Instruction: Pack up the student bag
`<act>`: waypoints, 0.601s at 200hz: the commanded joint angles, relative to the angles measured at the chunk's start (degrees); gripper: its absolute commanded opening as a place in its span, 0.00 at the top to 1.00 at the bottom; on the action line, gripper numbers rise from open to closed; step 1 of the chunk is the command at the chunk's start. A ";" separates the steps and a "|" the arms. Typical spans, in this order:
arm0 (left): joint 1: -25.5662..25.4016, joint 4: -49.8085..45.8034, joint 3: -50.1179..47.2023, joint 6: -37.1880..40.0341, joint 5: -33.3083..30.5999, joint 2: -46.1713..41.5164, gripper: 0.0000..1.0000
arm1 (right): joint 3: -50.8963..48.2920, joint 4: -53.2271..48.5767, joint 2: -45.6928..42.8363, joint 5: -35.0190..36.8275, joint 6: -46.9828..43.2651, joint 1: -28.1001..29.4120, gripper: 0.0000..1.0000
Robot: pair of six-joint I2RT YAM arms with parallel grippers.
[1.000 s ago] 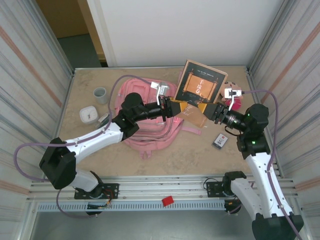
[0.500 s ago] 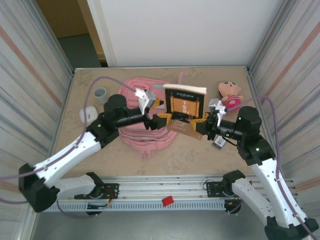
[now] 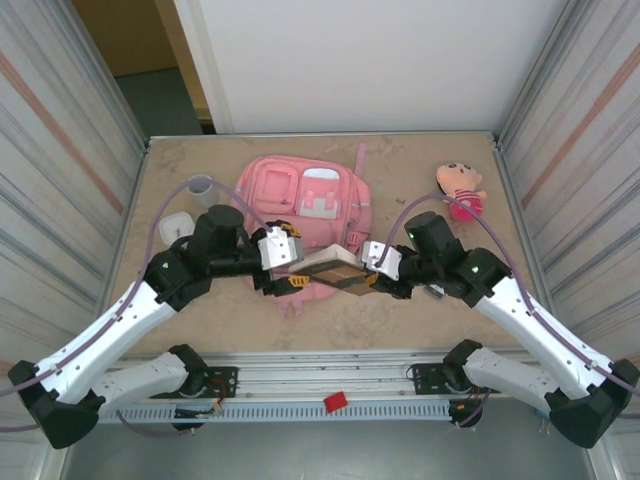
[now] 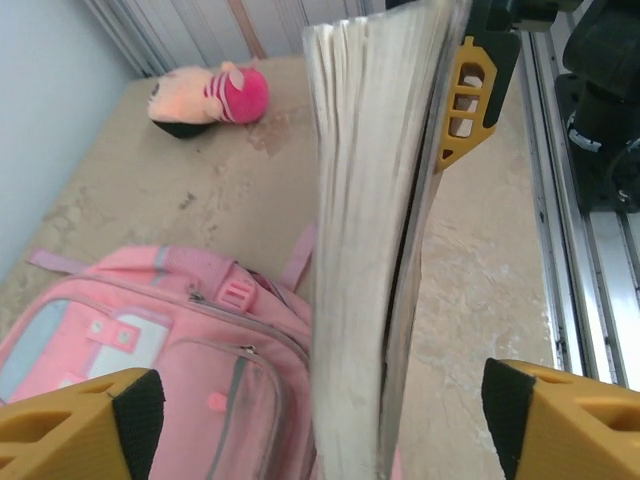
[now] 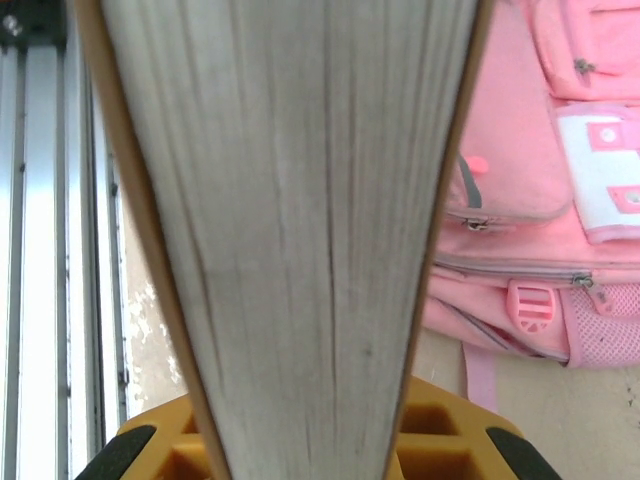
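The student bag (image 3: 305,195) is a pink backpack lying flat at the table's middle back, pockets up; it also shows in the wrist views (image 4: 180,340) (image 5: 530,200). A thick tan-covered book (image 3: 335,266) hangs low over the bag's near edge, between the two grippers. My right gripper (image 3: 367,272) is shut on the book (image 5: 290,200) from the right, a yellow finger (image 4: 468,100) pressed against its cover. My left gripper (image 3: 293,274) stands open at the book's left end. Its fingertips straddle the page edges (image 4: 360,250) with a gap on both sides.
A pink-and-tan plush doll (image 3: 458,187) lies at the back right, also in the left wrist view (image 4: 215,93). A grey cup (image 3: 200,187) and a white box (image 3: 178,226) sit at the left. A metal rail (image 3: 330,365) runs along the near edge; ribbed walls close both sides.
The book has come down from standing upright over the bag to a low tilt at the bag's near edge. My left gripper has opened and let go of it. Both arms pulled nearer.
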 commanded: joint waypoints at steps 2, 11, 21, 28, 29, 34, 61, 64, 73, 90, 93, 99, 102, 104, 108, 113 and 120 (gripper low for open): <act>-0.07 -0.88 0.77 1.57 1.79 1.93 0.21 | 4.57 2.06 0.23 -0.93 -4.25 0.32 1.00; -0.08 -0.47 0.78 1.30 2.73 2.85 0.22 | 4.57 2.82 0.43 -1.45 -4.26 0.32 1.00; -0.08 -0.06 0.80 1.26 3.58 3.69 0.24 | 4.71 3.32 0.57 -2.15 -4.31 0.32 1.00; -0.13 0.21 0.98 1.22 4.49 4.25 0.27 | 4.82 3.66 0.62 -2.63 -4.26 0.32 1.00; -0.15 0.19 1.00 1.15 4.60 4.26 0.27 | 4.78 3.67 0.69 -2.67 -4.27 0.32 1.00; -0.17 0.33 1.16 1.13 5.32 4.66 0.32 | 4.88 3.90 0.68 -3.09 -4.27 0.32 0.99; 0.21 2.36 1.36 0.28 8.88 4.70 0.88 | 5.56 4.98 0.52 -3.94 -3.20 0.00 0.90; 0.40 2.76 1.13 0.09 9.12 4.42 0.92 | 5.58 5.11 0.46 -4.01 -2.94 -0.13 0.89; 1.60 4.84 -0.24 -0.58 10.61 3.18 0.99 | 5.42 6.18 -0.36 -5.24 -1.11 -1.34 0.80; 6.08 10.87 -3.59 -4.47 17.28 0.20 1.00 | 2.40 12.29 -3.49 -10.60 7.93 -7.28 0.44; 7.15 12.13 -4.28 -5.73 18.88 -0.28 1.00 | 1.49 13.75 -4.13 -11.93 9.88 -8.60 0.40; 9.10 15.53 -5.47 -8.39 22.25 -1.13 1.00 | -0.59 16.85 -5.57 -14.68 13.97 -11.53 0.34; 10.13 17.27 -6.23 -9.79 23.78 -1.48 1.00 | -1.71 18.54 -6.28 -16.54 16.10 -13.43 0.32; 10.71 18.46 -6.66 -10.73 24.90 -1.76 1.00 | -2.23 19.77 -6.73 -17.73 17.57 -14.58 0.31; 11.67 20.60 -7.41 -12.61 27.00 -2.15 1.00 | -4.21 22.20 -7.69 -19.99 20.56 -16.72 0.29; 12.74 23.71 -8.35 -15.07 28.97 -2.53 1.00 | -6.13 25.53 -8.94 -22.61 24.33 -19.33 0.27; 13.63 27.13 -9.30 -17.87 30.88 -3.06 1.00 | -9.50 30.67 -10.62 -25.90 29.74 -22.62 0.27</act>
